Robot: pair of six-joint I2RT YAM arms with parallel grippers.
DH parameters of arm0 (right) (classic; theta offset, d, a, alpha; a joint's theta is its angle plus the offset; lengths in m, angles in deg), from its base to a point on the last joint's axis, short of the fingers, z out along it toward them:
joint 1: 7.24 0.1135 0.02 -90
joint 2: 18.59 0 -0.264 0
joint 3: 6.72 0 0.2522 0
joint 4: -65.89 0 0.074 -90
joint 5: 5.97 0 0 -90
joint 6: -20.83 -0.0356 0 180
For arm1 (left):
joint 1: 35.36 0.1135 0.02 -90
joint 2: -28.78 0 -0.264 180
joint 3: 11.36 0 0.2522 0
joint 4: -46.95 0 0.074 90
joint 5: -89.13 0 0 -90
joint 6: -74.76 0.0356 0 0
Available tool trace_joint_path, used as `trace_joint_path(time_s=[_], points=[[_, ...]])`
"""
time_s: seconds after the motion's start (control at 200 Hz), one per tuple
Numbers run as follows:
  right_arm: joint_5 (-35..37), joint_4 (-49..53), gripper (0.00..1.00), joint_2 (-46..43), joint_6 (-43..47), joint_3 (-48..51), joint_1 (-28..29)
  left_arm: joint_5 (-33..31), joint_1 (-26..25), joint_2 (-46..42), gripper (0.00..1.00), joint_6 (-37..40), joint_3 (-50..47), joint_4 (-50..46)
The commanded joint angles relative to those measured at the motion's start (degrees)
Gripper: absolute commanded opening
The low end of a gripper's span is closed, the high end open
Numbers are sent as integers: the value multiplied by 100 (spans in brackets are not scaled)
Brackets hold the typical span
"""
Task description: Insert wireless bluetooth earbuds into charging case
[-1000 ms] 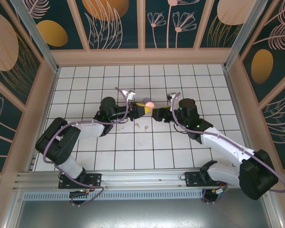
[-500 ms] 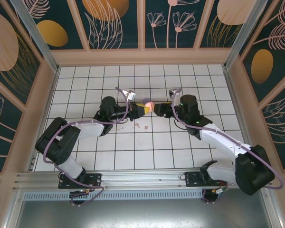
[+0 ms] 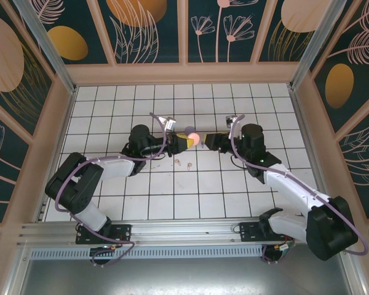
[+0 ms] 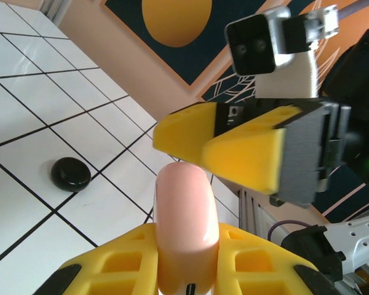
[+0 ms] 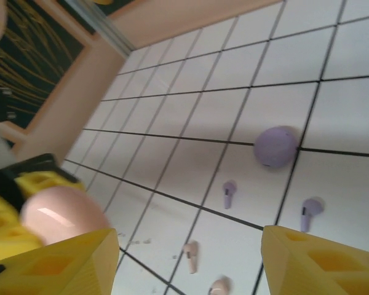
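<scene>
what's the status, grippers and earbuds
Left gripper shut on pink case, held off the tiles. Right gripper open, close by that case. Pink earbuds and lilac earbuds loose on tiles. Lilac case lies near them, apart.

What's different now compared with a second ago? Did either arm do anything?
The right gripper moved back slightly, away from the pink case, its jaws open and facing it. The left gripper kept its clamp on that case without moving. The pale pink earbuds on the table stayed put.
</scene>
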State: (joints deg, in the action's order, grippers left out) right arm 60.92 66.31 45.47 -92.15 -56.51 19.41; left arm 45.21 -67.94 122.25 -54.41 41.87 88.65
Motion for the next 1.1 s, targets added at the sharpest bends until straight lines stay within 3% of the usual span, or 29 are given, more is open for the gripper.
trace_joint_path(time_s=[0.0, 0.145, 0.686, 1.096], points=[[-370, 117, 64, -58, 111, -376, 209, 97, 6, -66, 0, 77, 167, 147], [-276, 175, 64, 117, 189, -564, 435, 100, 6, -31, 0, 32, 203, 200], [-19, -85, 58, 791, 209, -443, 437, 154, 8, -126, 0, 18, 238, 175], [-5, -356, 55, 847, 13, -61, 112, 167, 6, -329, 0, 10, 159, 167]])
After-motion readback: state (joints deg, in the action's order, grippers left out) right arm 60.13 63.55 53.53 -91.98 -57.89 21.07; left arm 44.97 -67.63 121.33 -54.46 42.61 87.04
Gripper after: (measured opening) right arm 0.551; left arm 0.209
